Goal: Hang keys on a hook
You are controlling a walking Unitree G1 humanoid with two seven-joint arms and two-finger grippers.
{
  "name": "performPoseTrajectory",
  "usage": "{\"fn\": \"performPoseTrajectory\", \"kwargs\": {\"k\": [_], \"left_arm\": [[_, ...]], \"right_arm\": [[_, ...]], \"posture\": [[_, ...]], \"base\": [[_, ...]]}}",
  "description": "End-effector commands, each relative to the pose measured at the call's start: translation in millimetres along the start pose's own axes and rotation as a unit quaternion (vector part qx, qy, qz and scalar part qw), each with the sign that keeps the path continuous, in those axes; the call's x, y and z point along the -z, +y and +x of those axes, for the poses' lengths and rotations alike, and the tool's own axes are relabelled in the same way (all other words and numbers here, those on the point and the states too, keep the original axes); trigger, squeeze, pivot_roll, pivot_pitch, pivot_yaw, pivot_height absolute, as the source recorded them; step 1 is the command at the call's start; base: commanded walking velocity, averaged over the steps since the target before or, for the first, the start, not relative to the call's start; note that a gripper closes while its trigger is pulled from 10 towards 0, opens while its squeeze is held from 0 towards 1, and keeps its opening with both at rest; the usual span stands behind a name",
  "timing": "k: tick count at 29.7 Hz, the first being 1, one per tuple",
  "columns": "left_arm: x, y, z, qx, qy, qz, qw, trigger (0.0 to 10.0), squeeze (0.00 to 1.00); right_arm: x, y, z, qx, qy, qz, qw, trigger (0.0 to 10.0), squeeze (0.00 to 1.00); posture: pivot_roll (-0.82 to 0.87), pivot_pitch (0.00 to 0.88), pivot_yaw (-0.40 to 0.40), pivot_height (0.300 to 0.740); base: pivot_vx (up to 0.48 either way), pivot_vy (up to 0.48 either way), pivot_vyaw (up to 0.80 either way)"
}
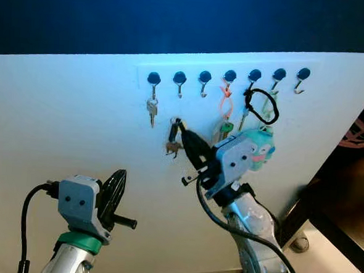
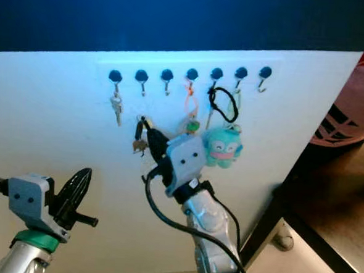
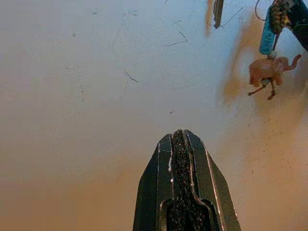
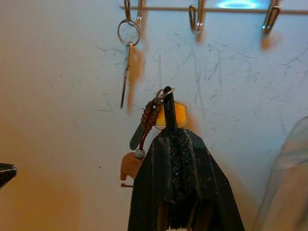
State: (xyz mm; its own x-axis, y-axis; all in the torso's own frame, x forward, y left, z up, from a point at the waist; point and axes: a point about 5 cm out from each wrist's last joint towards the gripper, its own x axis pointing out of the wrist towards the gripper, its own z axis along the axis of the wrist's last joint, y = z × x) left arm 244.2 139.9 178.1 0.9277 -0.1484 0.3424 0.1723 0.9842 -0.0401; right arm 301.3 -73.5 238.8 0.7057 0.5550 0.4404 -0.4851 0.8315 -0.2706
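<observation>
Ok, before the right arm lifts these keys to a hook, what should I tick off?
1. Right gripper shut on the keys: ok.
2. Key ring sits above the fingertips, free to catch a hook: ok.
3. Second hook above the keys is bare: ok.
4. Ring lined up with that hook: not ok, it is lower.
5. Left gripper shut, low and apart from the keys: ok.
6. Grip firmness: cannot tell.

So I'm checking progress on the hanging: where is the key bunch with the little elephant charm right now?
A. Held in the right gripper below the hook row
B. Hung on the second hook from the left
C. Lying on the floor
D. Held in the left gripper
A: the right gripper is shut on the key bunch, elephant charm dangling, below the hook row and not on a hook.
</observation>
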Motion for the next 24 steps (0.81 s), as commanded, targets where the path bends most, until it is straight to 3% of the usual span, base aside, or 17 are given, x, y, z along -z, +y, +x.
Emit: {"fn": "performPoseTrajectory", "kwargs": {"k": [1,5,10,24], "left_arm": [[4,0.7,-3.4,0.002,0.012,0.007,1.0,10.0,0.0],[4,1.0,-3.0,0.003,0.012,0.009,1.0,10.0,0.0],[3,2.1,-1.6,-0.002,0.009,0.013,1.0,10.0,0.0],[3,0.7,-1.1,0.0,0.007,0.013,1.0,10.0,0.0]], "right_arm": [[4,3.9,-1.5,-0.007,0.011,0.002,1.0,10.0,0.0],[5,5.0,-1.8,-0.009,0.012,0.002,1.0,10.0,0.0],[-13,7.7,3.5,-0.019,-0.039,0.027,0.999,10.0,0.0],[-35,-0.5,24.9,-0.03,-0.088,0.006,0.996,10.0,0.0]], "posture": [[-0.13,0.081,0.115,0.74],[-0.14,0.083,0.125,0.74],[-0.14,0.083,0.125,0.74],[-0.14,0.071,0.122,0.74]], "base": [[0.0,0.0,0.0],[0.0,0.0,0.0],[0.0,0.0,0.0],[0.0,0.0,0.0]]}}
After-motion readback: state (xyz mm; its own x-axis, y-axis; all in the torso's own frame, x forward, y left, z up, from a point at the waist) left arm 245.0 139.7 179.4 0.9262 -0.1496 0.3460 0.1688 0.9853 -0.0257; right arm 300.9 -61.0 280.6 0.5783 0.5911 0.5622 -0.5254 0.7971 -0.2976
